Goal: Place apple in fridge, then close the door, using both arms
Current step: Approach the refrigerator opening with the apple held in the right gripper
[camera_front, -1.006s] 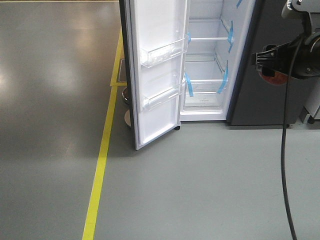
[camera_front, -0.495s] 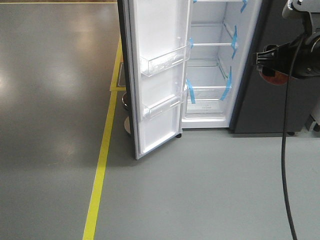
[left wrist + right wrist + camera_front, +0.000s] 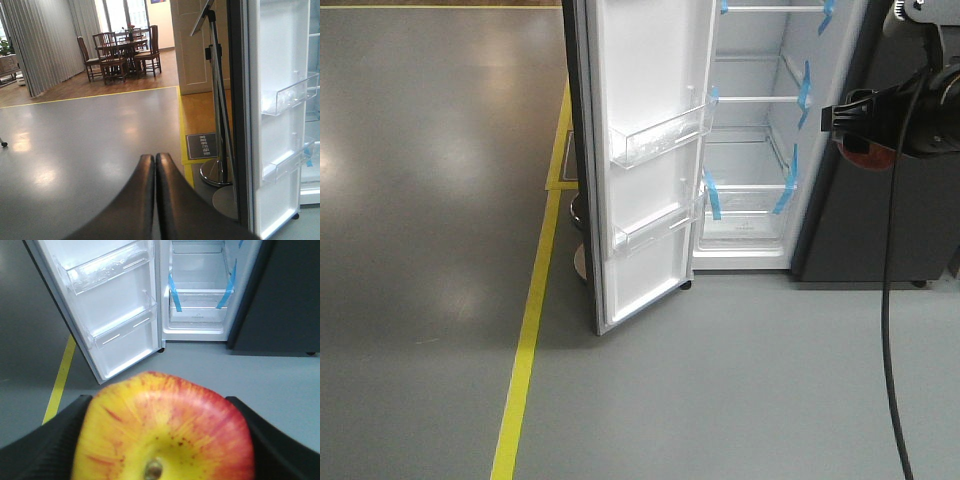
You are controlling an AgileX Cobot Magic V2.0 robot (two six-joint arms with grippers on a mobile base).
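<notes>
Clamping the apple (image 3: pixel 170 415) between its black fingers (image 3: pixel 45 445), the right gripper (image 3: pixel 162 440) is holding the fruit up in the air, stem dimple facing the wrist camera, red on the edges and yellow in the middle. In the front view it is hanging at the right edge, in front of the dark grey side of the fridge (image 3: pixel 750 160) and apart from the white interior. The door (image 3: pixel 650 80) is standing wide open to the left, showing its white inner face and two clear bins (image 3: pixel 660 135). Strips of blue tape (image 3: pixel 712 195) are running along the shelf edges inside. A black cable (image 3: pixel 887 330) is dangling from the right arm toward the grey floor, where a yellow line (image 3: pixel 525 350) is running past the door. The left gripper (image 3: pixel 154 165) is pointing out over the floor beside the door's outer edge, its fingers pressing together on nothing. A chrome stanchion pole (image 3: pixel 220 125) is standing just behind the door, and a table with chairs (image 3: pixel 122 50) is sitting far back.
</notes>
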